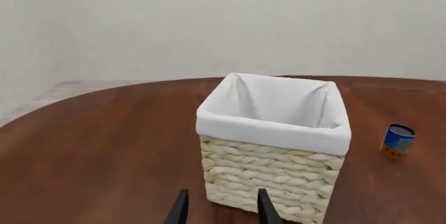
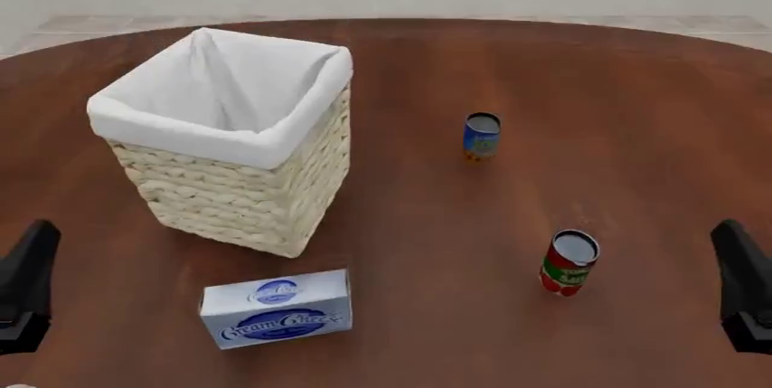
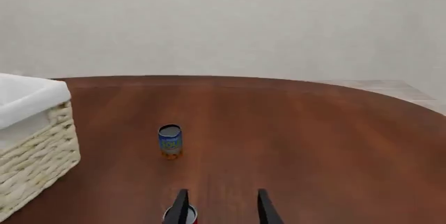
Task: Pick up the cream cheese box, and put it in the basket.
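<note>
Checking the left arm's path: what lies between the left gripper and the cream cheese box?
Bare table only, in the front view, separates the left gripper from the cream cheese box.

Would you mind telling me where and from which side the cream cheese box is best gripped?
Probably from straight above, across the narrow depth of the cream cheese box: it stands on a long edge, near the left end effector, with open table around it.

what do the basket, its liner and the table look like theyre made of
Basket: looks like woven wicker, cream, matte, with braided rows on its walls. Liner: apparently white cloth, folded softly over the rim. Table: seemingly polished reddish-brown wood, faint grain and a soft sheen.
</note>
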Motion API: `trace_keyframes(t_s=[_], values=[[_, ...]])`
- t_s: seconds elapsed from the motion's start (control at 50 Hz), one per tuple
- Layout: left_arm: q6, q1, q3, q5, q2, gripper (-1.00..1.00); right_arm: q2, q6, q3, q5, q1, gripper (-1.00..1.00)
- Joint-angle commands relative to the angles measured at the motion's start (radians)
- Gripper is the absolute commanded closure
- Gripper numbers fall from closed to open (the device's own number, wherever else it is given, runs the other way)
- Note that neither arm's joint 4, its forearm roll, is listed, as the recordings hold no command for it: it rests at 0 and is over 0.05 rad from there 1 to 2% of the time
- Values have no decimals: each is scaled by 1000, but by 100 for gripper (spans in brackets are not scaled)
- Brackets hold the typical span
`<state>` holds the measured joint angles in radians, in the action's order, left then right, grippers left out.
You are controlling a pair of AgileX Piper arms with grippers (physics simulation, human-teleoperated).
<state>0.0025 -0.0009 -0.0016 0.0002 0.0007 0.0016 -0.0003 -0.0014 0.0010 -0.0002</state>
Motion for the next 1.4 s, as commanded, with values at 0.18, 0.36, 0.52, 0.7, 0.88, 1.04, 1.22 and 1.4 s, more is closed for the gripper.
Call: trace_keyframes(t_s=[0.18,0.36,0.52,0.7,0.88,1.04,1.22,1.4], values=[[27,-17,-5,-1,0,-100,3,0,-35,23,11,-100],[24,-14,-6,1,0,-100,0,-15,-148,96,7,-100],[24,-18,-5,2,0,-100,1,-47,-290,202,44,-100],[21,-28,-5,10,1,-100,145,-62,-402,163,73,-100],[17,-36,-8,14,1,-100,344,-151,-432,90,204,-100],[35,-39,-4,7,1,-100,454,-204,-510,97,291,-100],[34,-46,-2,13,1,-100,562,-276,-654,135,404,-100],[32,-39,-2,15,3,-100,727,-283,-867,255,615,-100]])
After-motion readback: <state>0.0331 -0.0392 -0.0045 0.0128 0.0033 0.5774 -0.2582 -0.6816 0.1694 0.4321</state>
